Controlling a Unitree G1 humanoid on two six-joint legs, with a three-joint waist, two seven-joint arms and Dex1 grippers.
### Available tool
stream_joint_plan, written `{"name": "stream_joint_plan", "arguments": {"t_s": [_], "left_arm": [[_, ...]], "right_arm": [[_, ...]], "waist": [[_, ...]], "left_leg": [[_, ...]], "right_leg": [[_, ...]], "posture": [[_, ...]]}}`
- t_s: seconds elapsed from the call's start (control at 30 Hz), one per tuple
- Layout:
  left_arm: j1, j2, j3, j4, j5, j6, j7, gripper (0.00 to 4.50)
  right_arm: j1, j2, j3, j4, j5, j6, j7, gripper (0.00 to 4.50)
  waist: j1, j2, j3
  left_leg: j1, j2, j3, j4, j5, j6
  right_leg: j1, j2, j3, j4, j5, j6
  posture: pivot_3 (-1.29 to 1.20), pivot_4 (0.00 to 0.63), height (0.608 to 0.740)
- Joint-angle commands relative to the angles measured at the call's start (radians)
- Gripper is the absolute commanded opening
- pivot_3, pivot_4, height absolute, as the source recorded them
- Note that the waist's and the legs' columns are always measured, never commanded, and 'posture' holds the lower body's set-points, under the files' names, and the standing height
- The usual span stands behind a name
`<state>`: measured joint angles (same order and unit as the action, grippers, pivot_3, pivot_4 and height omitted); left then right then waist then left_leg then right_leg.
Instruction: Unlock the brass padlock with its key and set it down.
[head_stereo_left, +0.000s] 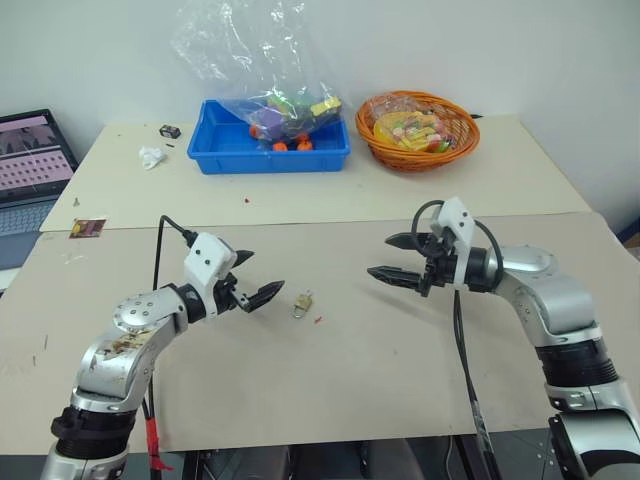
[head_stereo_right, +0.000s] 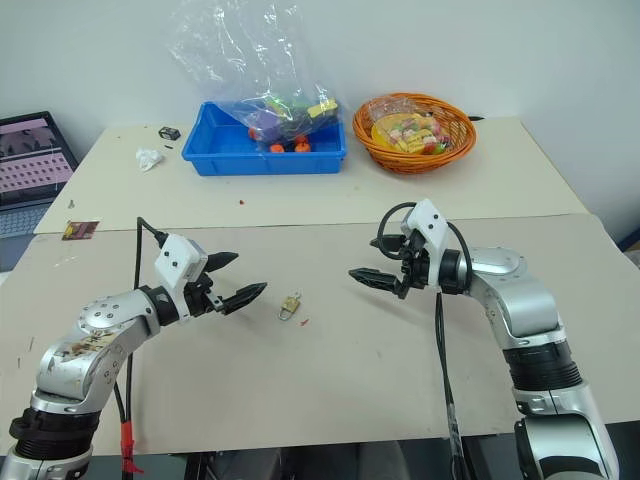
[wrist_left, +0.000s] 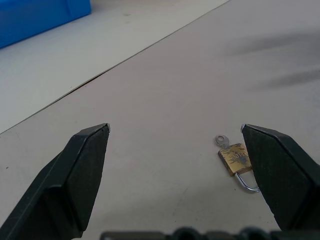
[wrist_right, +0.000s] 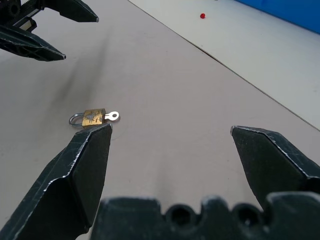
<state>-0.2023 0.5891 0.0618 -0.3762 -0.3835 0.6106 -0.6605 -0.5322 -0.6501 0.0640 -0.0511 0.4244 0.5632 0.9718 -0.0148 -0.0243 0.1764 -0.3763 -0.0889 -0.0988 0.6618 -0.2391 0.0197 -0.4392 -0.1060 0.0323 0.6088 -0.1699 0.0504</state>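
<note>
The padlock (head_stereo_left: 302, 303) lies on the table (head_stereo_left: 400, 360) between both pincers, key (wrist_right: 112, 116) in it. Left pincer (head_stereo_left: 258, 277) and right pincer (head_stereo_left: 391, 257) are wide open, empty. Next, one should grab the padlock.

padlock: brass padlock (head_stereo_left: 302, 302), tiny yellow-gold block with a thin silver U shackle, is lying flat on the beige table top, just left of centre in the left eye frame
shackle: is looking seated in the body; can't tell if it's latched
key: key (wrist_right: 112, 116) is sticking straight out of the body's end opposite the shackle, round silver bow with a hole showing
contact: nothing is touching either one
</note>
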Motion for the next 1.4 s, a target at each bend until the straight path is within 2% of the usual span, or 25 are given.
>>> {"name": "stream_joint_plan", "arguments": {"t_s": [0.03, 0.17, 0.23, 0.37, 0.53, 0.73, 1.03, 1.4], "left_arm": [[-0.004, -0.006, 0.008, -0.028, -0.022, -0.015, -0.007, 4.5], [0.009, -0.091, 0.037, -0.109, -0.212, 0.103, 0.0, 4.5], [0.056, -0.109, -0.017, -0.176, -0.214, 0.135, 0.028, 4.5], [0.099, -0.145, -0.079, -0.204, -0.158, 0.164, 0.129, 4.5], [0.081, -0.187, -0.187, -0.202, -0.062, 0.194, 0.249, 4.5], [0.076, -0.253, -0.246, -0.163, 0.024, 0.198, 0.361, 4.5], [0.028, -0.286, -0.282, -0.086, 0.105, 0.223, 0.41, 4.5], [0.058, -0.288, -0.31, -0.144, 0.128, 0.32, 0.429, 4.5]], "right_arm": [[0.0, 0.001, -0.041, -0.031, 0.014, -0.039, 0.006, 4.46], [0.033, -0.002, -0.068, -0.068, 0.04, -0.01, -0.005, 4.46], [0.042, 0.018, -0.07, -0.085, 0.042, 0.001, -0.035, 4.46], [0.062, 0.036, -0.072, -0.134, 0.05, 0.029, -0.083, 4.46], [0.093, 0.049, -0.083, -0.185, 0.061, 0.079, -0.14, 4.46], [0.112, 0.048, -0.092, -0.23, 0.067, 0.11, -0.173, 4.46], [0.102, 0.048, -0.094, -0.249, 0.075, 0.137, -0.202, 4.46], [0.111, 0.066, -0.087, -0.244, 0.076, 0.125, -0.216, 4.46]], "waist": [[0.0, 0.0, 0.0], [0.002, 0.0, 0.0], [0.001, 0.0, 0.0], [-0.001, 0.0, 0.0], [0.003, 0.0, 0.0], [0.002, 0.0, 0.0], [0.003, 0.0, 0.0], [0.003, 0.0, 0.0]], "left_leg": [[0.0, 0.0, 0.0, 0.0, 0.0, 0.0], [0.0, 0.0, 0.0, 0.0, 0.0, 0.0], [-0.001, 0.0, 0.0, 0.0, 0.0, 0.001], [0.001, 0.0, 0.001, 0.0, -0.001, 0.001], [0.004, 0.0, 0.001, 0.0, -0.001, 0.001], [0.004, 0.0, 0.001, 0.0, -0.001, 0.002], [0.004, 0.0, 0.002, 0.0, -0.001, 0.002], [0.004, 0.0, 0.002, 0.0, -0.001, 0.002]], "right_leg": [[0.0, 0.0, 0.0, 0.0, 0.0, 0.0], [0.0, 0.0, 0.0, 0.0, 0.0, 0.0], [0.0, -0.001, 0.0, 0.0, 0.0, 0.0], [0.0, 0.0, 0.002, 0.0, 0.0, 0.0], [0.004, 0.0, 0.002, 0.0, -0.003, 0.006], [0.004, 0.0, 0.003, -0.001, -0.002, 0.004], [0.005, 0.0, 0.003, -0.001, -0.005, 0.007], [0.005, 0.0, 0.003, -0.001, -0.005, 0.008]], "posture": [[0.0, 0.15, 0.74], [0.0, 0.15, 0.74], [0.0, 0.15, 0.74], [0.0, 0.15, 0.74], [0.0, 0.15, 0.74], [0.0, 0.15, 0.74], [0.0, 0.15, 0.74], [0.0, 0.15, 0.74]]}}
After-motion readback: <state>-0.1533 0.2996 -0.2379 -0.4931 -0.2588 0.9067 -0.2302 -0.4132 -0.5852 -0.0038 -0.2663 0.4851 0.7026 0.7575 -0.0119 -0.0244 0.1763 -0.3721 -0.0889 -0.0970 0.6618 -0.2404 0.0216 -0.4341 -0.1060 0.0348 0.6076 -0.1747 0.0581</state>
